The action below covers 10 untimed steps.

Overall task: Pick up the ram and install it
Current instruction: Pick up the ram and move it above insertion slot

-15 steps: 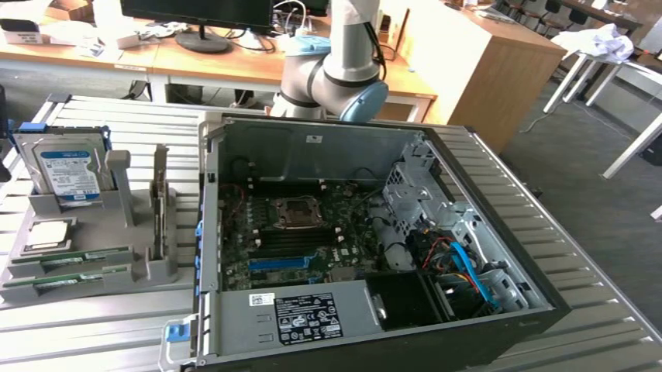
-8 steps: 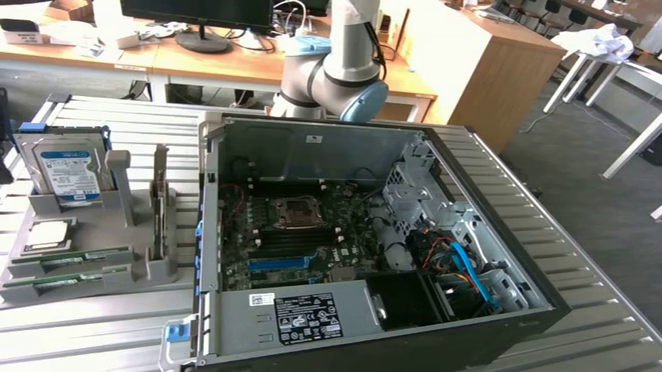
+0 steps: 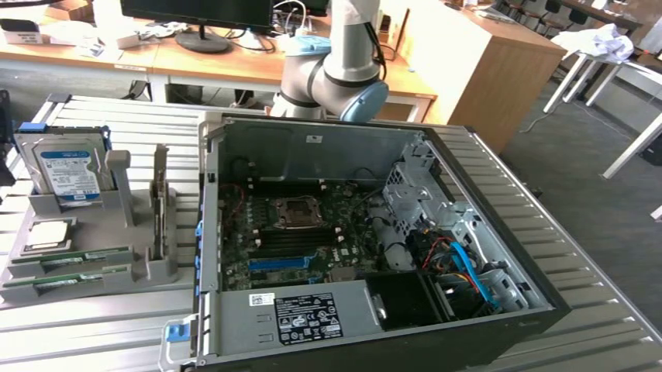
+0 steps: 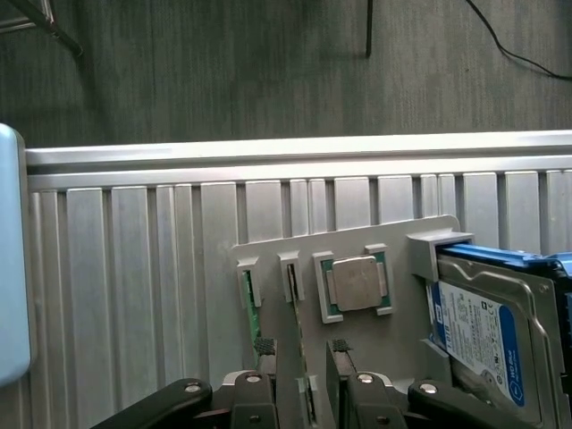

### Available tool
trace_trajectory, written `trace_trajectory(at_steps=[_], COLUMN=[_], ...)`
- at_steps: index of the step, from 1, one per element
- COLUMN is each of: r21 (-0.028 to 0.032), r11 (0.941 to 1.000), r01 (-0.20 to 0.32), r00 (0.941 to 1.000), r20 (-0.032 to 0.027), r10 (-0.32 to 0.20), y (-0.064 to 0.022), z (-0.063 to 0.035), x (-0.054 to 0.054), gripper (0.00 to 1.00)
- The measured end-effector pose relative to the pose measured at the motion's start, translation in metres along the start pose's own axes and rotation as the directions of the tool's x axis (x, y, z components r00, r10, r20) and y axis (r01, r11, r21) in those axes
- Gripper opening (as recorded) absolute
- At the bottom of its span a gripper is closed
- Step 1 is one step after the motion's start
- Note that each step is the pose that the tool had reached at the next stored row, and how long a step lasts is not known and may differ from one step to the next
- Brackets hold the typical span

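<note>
**Over the holder [image 3: 155, 270], gripper [image 4: 302, 380] part open**

At the exterior view's left, on the counter [image 3: 579, 256] beside the open computer case [image 3: 310, 147], two ram sticks [image 3: 73, 260] lie side by side in the grey holder, near a processor [image 3: 46, 232] and hard drive [image 3: 67, 167]. Fingers [image 4: 268, 362] partly spread, holding nothing.

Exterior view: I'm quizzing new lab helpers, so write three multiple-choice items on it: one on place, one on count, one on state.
1. The blue-labelled silver hard drive stands: A in the grey plastic holder; B inside the case; C on the floor.
2. Long green ram sticks in that holder: A one; B two; C four.
3. The black metal computer case is: A closed; B open; C upside down.
Key: A, it stands upright in the holder; B, two lie side by side; B, its motherboard shows.
</note>
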<state>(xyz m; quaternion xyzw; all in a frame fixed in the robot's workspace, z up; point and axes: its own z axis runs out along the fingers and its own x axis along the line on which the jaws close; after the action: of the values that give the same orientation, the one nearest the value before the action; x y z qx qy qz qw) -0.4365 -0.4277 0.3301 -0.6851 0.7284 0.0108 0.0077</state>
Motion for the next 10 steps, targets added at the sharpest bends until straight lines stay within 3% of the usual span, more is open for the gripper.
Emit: trace_trajectory(at_steps=[10], r21=[-0.0001], r11=[1.0], r01=[0.0], r00=[1.0], r20=[0.0], r10=[0.0], y=[-0.0003], z=[0.0025], x=[0.001], gripper=[0.36])
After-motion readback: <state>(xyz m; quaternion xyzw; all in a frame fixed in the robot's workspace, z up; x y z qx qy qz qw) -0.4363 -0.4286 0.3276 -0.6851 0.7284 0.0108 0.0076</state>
